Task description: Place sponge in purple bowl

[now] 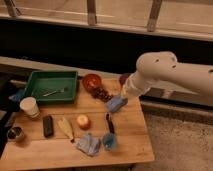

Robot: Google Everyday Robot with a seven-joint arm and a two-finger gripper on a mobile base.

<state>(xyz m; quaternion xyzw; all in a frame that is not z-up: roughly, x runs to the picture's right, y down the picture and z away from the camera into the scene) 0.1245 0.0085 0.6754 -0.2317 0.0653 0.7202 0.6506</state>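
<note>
wooden table [132, 131], sponge [116, 104] in end effector [121, 96] near purple bowl [123, 78]

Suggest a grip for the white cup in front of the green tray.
Probably pinch the white cup at its rim, from straight above: it stands upright, mouth up, green tray close behind. The gripper, shut on the sponge, hangs over the right half of the table.

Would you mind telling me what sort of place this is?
Likely a staged tabletop test area: a wooden table bearing a green tray and orange-red bowl, the gripper holding the sponge above it.
</note>
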